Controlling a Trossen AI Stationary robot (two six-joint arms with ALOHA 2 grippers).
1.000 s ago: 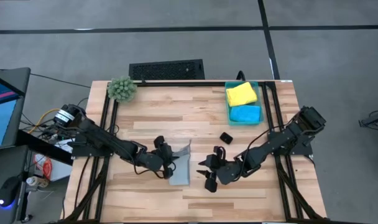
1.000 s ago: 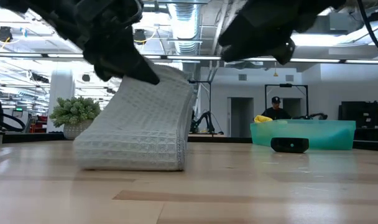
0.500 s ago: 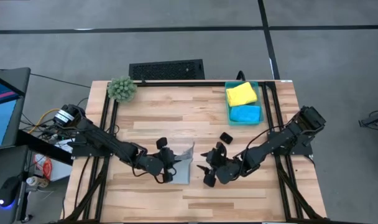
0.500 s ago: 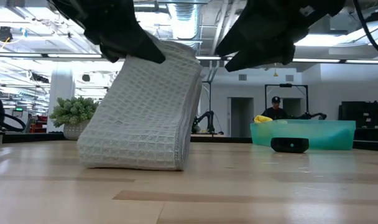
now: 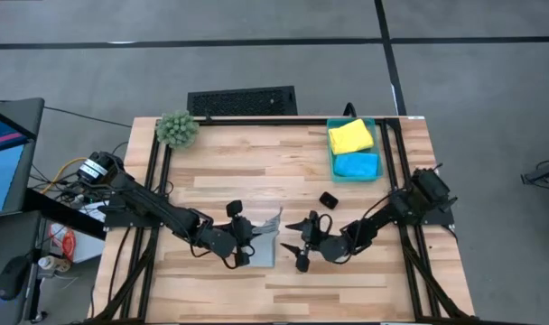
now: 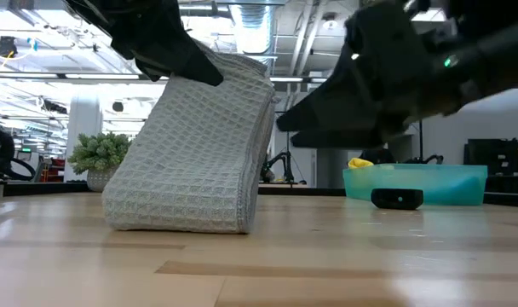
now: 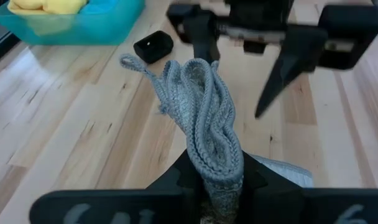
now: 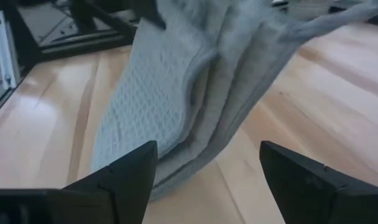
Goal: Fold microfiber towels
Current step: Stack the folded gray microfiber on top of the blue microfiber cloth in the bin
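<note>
**Folded grey towel held up on edge**

High view: the left gripper is clamped on the pale grey towel near the table's middle; the right gripper is spread wide just beside it.

Low view: the towel stands tilted, its long axis rising from table to pinched top.

Left wrist view: its stacked layers point at the right gripper.

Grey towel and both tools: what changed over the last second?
The right tool opened wide and swung low toward the folded pale grey waffle-weave towel, its arm drawing in over the table. The left tool, shut on the towel's upper edge, lifted that edge slightly, standing the towel steeper. The teal bin with the yellow and blue cloths, the small black block and the plant stayed put.
</note>
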